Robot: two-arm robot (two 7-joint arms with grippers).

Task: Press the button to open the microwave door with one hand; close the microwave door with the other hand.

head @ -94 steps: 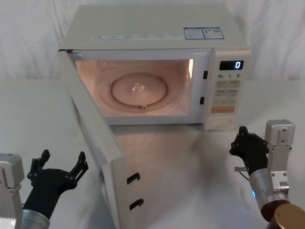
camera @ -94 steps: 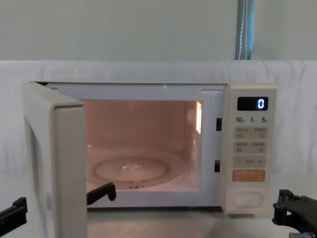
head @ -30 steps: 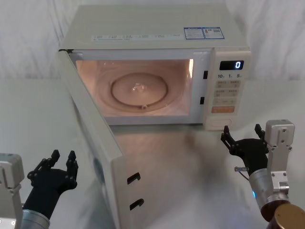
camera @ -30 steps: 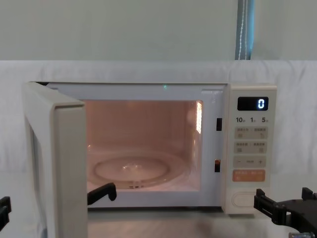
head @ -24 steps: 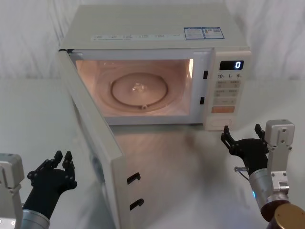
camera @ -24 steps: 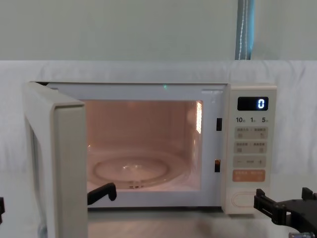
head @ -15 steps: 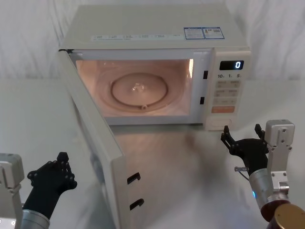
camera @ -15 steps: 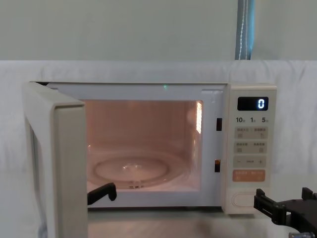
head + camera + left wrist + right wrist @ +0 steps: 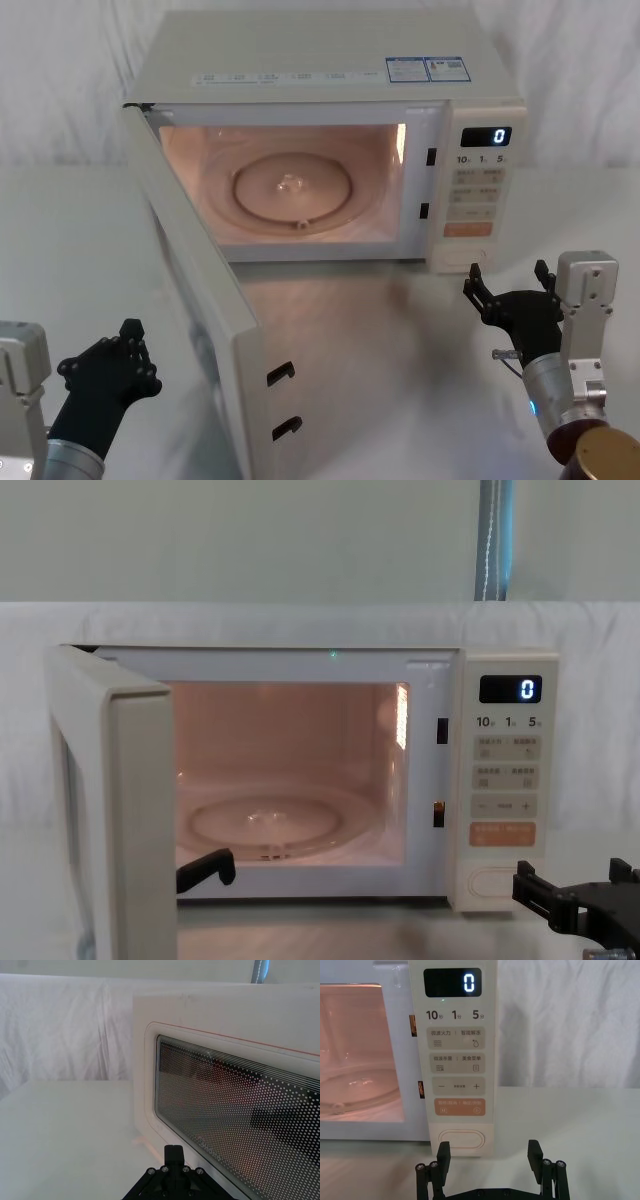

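Standing open, microwave door point(image 9: 200, 300), left gripper point(image 9: 128, 345) jaws clenched beside it, right gripper point(image 9: 508, 285) jaws released near button point(image 9: 462, 1139)

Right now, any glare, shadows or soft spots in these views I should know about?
Head view: the lit cavity glows pink and reflects on the tabletop. Left wrist view: the microwave door window shows its dot mesh with dim reflections; the left pincer reads as a dark silhouette. Right wrist view: the display is crisp, no glare.
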